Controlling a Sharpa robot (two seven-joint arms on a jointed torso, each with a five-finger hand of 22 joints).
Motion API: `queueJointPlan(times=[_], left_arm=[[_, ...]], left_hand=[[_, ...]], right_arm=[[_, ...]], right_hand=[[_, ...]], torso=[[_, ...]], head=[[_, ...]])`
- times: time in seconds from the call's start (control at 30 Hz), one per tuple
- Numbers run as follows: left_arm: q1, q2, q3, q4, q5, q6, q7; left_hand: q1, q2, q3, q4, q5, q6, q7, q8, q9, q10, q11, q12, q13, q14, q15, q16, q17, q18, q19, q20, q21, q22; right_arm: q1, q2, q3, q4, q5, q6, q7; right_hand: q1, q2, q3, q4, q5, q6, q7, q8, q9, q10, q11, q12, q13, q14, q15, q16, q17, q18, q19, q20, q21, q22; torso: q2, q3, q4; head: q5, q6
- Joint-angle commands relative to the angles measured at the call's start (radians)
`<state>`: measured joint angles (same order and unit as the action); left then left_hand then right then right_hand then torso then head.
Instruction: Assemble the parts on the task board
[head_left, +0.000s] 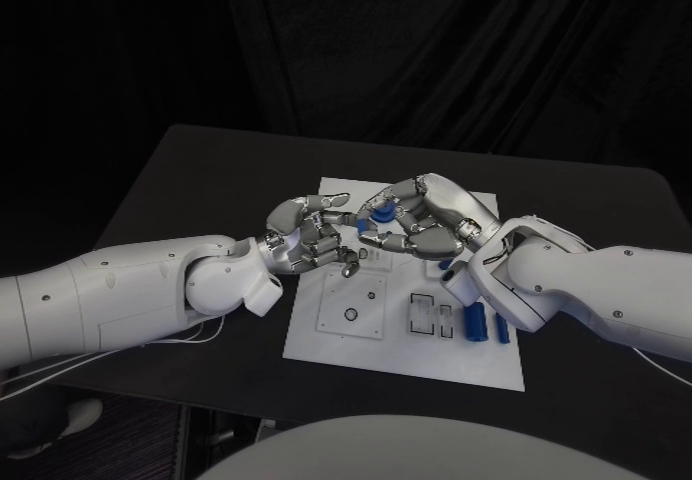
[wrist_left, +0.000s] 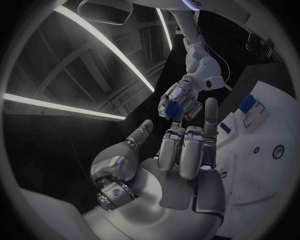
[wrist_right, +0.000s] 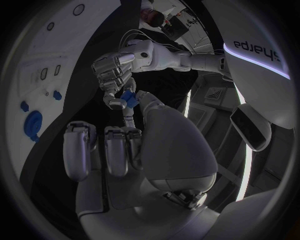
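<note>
Item: black counter (head_left: 173, 190), carrying 1 white task board (head_left: 411, 355) at its middle, long side running from the near edge toward the far edge.

Near half of the task board: 2 blue parts (head_left: 486, 322), slim and lying side by side along the board's right edge; just beside them, toward the board's centre, rectangular slots (head_left: 423, 312); further toward the left edge, a square plate with a round hole (head_left: 351, 316).

Middle of the board: left hand (head_left: 306, 236), raised above the board's left portion, fingers (wrist_left: 187, 150) curled inward with 1 finger extended toward the other hand. Whether these fingers press on the blue piece cannot be told.

Same zone: right hand (head_left: 426, 220), raised above the board's right portion and facing the left hand, the 2 hands meeting fingertip to fingertip. Its fingers are narrow, pinching 1 small blue part (head_left: 381, 212), held clear of the board. The right wrist view shows this small blue part (wrist_right: 128, 97) at the tips of the right hand's fingers (wrist_right: 128, 117), with the left hand's fingertips just beside it.

Far half of the task board: a large round blue part (wrist_right: 32, 122) seated in the board, with smaller blue parts (wrist_right: 56, 95) near it.
</note>
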<state>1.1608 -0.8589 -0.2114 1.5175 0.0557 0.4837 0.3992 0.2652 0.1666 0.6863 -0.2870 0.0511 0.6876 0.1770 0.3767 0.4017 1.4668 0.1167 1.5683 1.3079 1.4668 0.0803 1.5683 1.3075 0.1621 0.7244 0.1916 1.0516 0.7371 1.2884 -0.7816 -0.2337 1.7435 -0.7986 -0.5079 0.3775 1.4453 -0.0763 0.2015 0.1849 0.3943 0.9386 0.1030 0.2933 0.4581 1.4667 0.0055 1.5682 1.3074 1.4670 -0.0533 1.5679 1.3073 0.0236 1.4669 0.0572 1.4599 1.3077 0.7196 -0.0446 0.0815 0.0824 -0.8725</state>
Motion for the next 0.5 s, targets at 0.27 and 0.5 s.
queueJointPlan(times=[0.27,0.5], left_arm=[[-0.002,-0.002,0.001,-0.003,0.007,0.014,0.001],[-0.003,-0.005,0.001,-0.006,0.007,0.009,-0.008]], left_hand=[[-0.017,0.127,0.03,-0.001,-0.004,-0.01,0.0,0.006,0.01,0.104,-0.001,0.002,0.263,0.104,-0.001,0.002,0.263,0.019,0.005,-0.002,-0.007,0.002],[-0.024,0.126,0.056,-0.002,-0.004,0.001,0.0,0.022,0.027,0.104,0.0,0.002,0.263,0.104,-0.001,0.002,0.263,0.019,0.005,-0.002,-0.008,0.003]], right_arm=[[-0.002,-0.003,0.001,0.0,0.003,0.005,-0.018],[-0.002,-0.005,0.001,-0.002,0.003,-0.001,-0.018]], right_hand=[[-0.001,0.009,0.005,-0.003,0.001,0.026,-0.017,0.006,0.003,0.104,0.009,0.003,0.263,0.104,0.009,0.003,0.263,0.006,0.038,0.009,0.002,0.225],[0.0,0.009,0.005,-0.003,0.001,0.026,-0.017,0.006,0.002,0.104,0.009,0.003,0.263,0.104,0.009,0.003,0.263,0.006,0.037,0.009,0.001,0.224]], torso=[[0.0,-0.0003,0.0004],[0.0,-0.0003,0.0001]], head=[[-0.001,0.0],[0.001,0.0]])
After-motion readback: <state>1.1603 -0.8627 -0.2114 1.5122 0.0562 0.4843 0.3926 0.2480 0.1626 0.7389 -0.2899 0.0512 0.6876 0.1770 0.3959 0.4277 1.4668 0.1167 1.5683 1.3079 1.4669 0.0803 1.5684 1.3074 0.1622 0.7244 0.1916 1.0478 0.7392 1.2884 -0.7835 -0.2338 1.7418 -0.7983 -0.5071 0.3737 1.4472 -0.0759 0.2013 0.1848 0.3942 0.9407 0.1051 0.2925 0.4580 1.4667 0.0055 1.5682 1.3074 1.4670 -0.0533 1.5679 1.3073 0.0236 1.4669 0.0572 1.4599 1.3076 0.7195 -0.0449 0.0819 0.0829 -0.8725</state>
